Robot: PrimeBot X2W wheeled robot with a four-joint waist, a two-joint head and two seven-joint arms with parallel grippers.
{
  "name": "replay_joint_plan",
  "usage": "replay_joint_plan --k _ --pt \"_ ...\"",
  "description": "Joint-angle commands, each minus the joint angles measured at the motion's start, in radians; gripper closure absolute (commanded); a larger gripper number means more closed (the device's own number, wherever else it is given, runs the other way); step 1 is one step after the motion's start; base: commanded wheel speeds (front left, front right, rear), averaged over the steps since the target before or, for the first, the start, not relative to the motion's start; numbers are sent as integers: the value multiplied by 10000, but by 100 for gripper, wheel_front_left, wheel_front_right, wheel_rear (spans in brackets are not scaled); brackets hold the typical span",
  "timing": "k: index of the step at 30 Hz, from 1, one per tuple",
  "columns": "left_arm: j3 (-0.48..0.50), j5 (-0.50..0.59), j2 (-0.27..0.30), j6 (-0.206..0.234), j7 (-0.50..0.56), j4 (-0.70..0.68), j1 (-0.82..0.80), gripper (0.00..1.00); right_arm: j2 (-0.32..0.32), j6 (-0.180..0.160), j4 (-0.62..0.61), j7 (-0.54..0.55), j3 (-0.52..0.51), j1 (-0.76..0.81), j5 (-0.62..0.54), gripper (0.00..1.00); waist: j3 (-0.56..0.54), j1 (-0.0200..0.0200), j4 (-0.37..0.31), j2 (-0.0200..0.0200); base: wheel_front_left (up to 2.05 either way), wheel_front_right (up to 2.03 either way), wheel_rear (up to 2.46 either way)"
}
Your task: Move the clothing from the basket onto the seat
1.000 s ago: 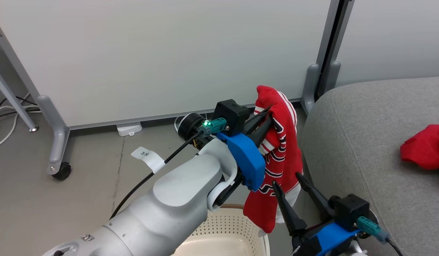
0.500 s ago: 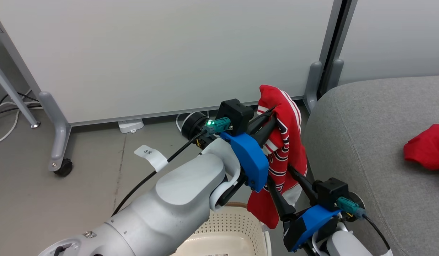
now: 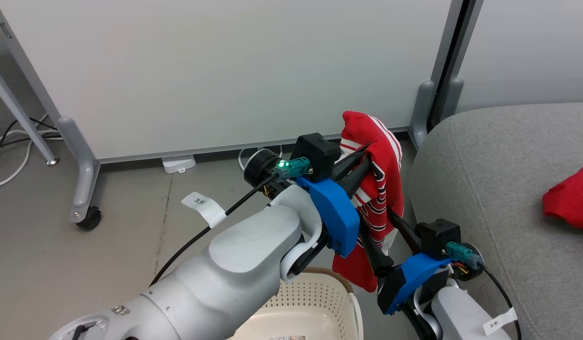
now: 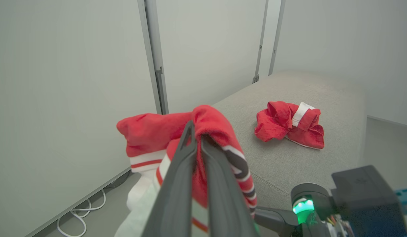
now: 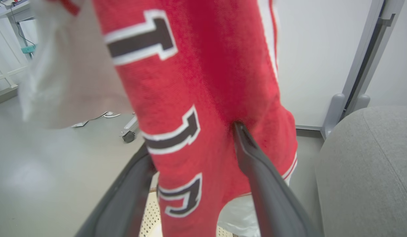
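Above the basket (image 3: 319,293)'s far rim, just beside the seat (image 3: 485,198)'s rounded edge, the lettered garment (image 3: 381,189) hangs limp from the left gripper (image 4: 196,131), jaws clamped on its top fold; the other garment (image 4: 289,123) lies on the seat. Soft, light, drapes freely; judged best pinched at a bunched fold. Since a second ago the right gripper (image 5: 193,141), jaws apart astride the lower fabric, has moved lower.

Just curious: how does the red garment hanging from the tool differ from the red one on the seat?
The hanging garment dangles long from the left tool; the other garment lies bunched on the seat. The hanging garment shows black-and-white letters; the other garment shows none here. Both are red with white trim.
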Motion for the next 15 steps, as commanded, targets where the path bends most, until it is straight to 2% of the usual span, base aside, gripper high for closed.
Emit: replay_joint_plan --k 1,2,3,5,6,15 --pt "0 -40 -3 25 -15 4 -130 100 -2 5 125 -70 30 -197 52 0 0 -1 1 0 0 0 0" --pt "-11 -45 -3 29 -17 12 -130 100 -2 5 223 -80 45 -249 115 0 -1 -1 -2 0 0 0 0" --pt "-19 -51 -3 33 -14 21 -128 100 -2 5 290 -91 59 -294 164 18 -3 -1 -7 0 0 0 0" --pt "-38 -59 -4 39 -16 33 -125 100 -2 5 392 -98 115 -366 287 95 -7 -1 -27 0 0 0 0" --pt "-44 -58 -3 42 -20 46 -127 100 -2 5 421 -101 148 -395 338 100 -10 -1 -42 0 0 0 0" --pt "-84 -87 -3 63 -91 140 -148 100 -2 5 204 -119 360 -273 553 100 -46 -1 -213 0 0 0 0"
